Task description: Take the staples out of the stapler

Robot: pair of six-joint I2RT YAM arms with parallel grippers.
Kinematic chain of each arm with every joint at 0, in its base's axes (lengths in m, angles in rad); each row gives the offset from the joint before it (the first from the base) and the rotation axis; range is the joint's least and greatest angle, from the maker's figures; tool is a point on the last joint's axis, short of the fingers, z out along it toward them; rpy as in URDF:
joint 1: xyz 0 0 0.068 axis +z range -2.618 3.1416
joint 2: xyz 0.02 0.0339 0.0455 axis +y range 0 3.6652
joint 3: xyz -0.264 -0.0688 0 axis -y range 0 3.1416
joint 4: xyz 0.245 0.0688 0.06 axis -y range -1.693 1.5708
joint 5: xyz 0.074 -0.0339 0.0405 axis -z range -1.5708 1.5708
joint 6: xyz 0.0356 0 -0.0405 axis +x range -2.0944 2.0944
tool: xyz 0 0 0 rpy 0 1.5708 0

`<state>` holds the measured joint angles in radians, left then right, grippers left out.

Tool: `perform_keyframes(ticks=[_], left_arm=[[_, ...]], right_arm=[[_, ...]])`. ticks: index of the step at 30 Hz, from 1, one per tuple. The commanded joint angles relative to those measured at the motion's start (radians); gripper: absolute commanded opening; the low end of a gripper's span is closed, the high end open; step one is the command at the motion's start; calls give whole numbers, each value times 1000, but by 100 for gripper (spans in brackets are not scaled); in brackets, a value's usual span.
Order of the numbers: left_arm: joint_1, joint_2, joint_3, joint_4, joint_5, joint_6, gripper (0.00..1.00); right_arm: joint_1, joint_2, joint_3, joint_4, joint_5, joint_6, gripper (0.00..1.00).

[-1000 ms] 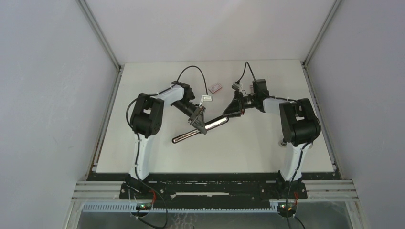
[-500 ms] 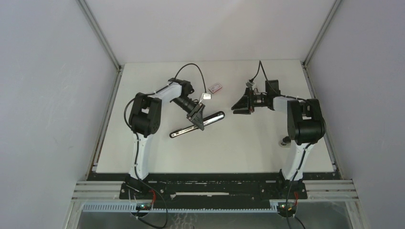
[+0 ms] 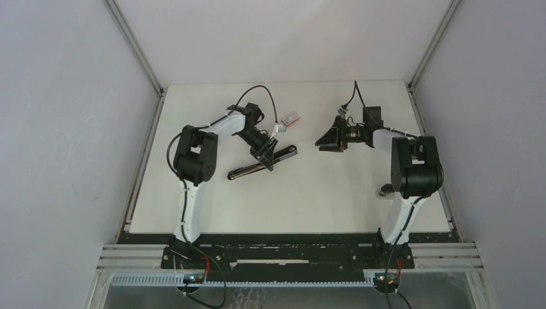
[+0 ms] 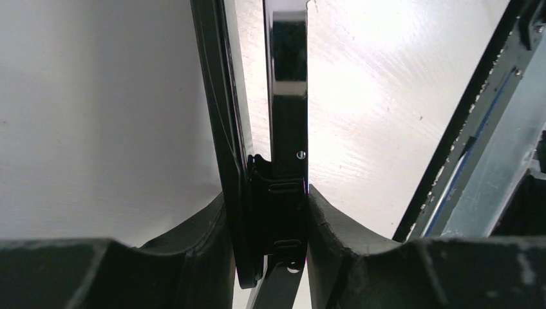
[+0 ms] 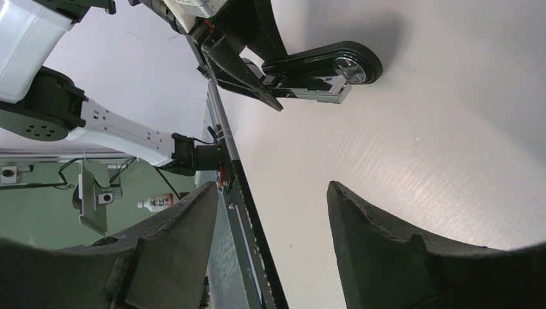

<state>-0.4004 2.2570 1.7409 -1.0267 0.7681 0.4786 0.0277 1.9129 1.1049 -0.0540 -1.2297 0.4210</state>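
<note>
The stapler point(image 3: 248, 168) is a long, slim black-and-silver bar lying slantwise left of the table's centre. My left gripper point(image 3: 266, 153) is shut on it a little right of its middle. In the left wrist view the stapler point(image 4: 287, 96) runs straight up from between the gripper point(image 4: 267, 199) and its two pads, its two narrow arms side by side. My right gripper point(image 3: 322, 140) hovers to the stapler's right, apart from it, open and empty. The right wrist view shows that gripper point(image 5: 270, 193) with bare table between the fingers and the stapler's rounded end point(image 5: 322, 67) beyond. The staples show in no view.
A small red-and-white box point(image 3: 290, 118) lies at the back of the table, just behind the left gripper. The table's black front edge point(image 5: 248, 212) and metal rail run past the right gripper's left finger. White walls enclose the table on three sides.
The right gripper has left the stapler's right end, pulled back to the right and opened wider. The left gripper has carried the stapler a little back and to the left.
</note>
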Motion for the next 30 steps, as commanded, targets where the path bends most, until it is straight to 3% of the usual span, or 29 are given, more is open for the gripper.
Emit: perform_keyframes(ticks=[1,13,30], left_arm=[[-20,-97,-3,37,-31,-34,0],[-111,-151,-107,159,-235,-10,0],[-186,-207,-202,233,-304,33,0]], right_arm=[[-3,-57,15,4,7,-32,63],[-4,-70,15,-14,40,-54,64],[-52,-58,15,-29,84,-39,100]])
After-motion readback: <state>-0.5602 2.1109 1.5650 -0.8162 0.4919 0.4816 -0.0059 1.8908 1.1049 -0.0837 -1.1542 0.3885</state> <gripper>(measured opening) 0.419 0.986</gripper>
